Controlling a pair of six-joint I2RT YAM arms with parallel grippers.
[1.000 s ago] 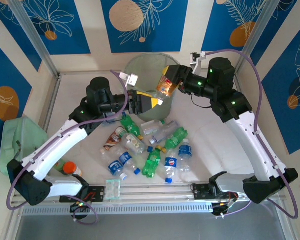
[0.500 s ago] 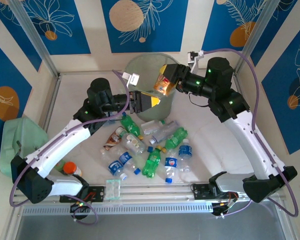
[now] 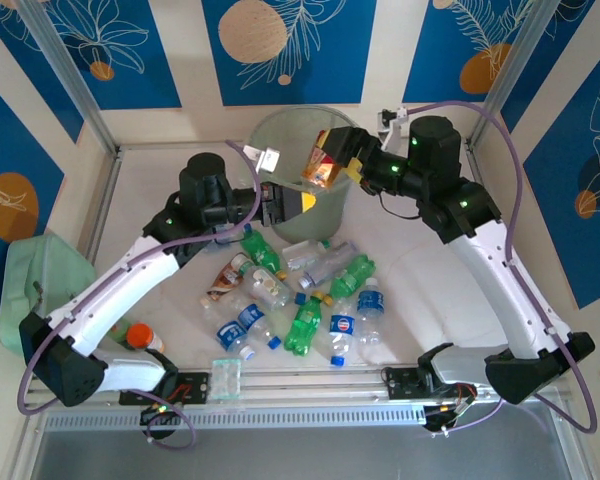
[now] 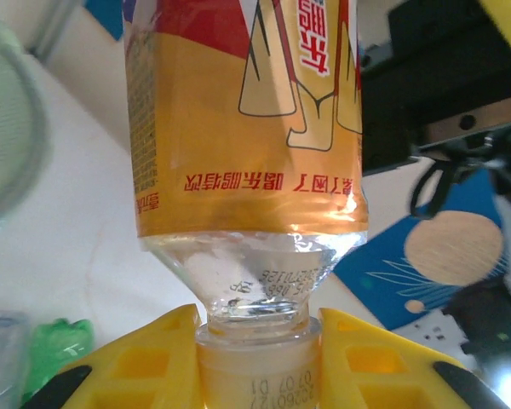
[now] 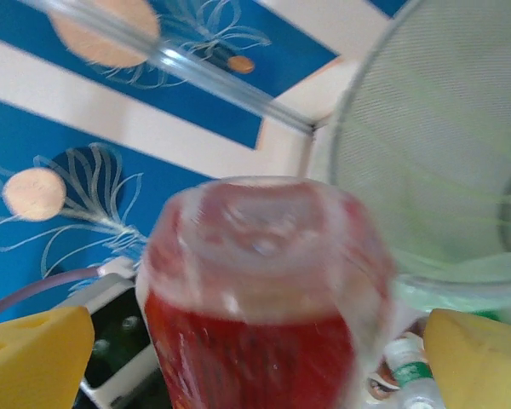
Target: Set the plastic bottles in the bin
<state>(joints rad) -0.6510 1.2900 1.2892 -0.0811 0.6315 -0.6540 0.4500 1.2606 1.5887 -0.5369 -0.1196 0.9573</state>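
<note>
Left gripper [image 4: 254, 341] is clamping bottle [image 4: 247, 111] cap, right gripper [image 5: 255, 349] gaping; you're risking bottle pivoting, dropping outside bin [image 3: 280, 125].

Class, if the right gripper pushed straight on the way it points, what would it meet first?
The right gripper would meet the yellow-and-red bottle between its open fingers; depth beyond it is unclear.

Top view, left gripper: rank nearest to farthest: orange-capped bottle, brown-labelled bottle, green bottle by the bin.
From the left gripper:
1. green bottle, just nearside of it, centre.
2. brown-labelled bottle, further left, under the left arm.
3. orange-capped bottle, near-left corner.
</note>
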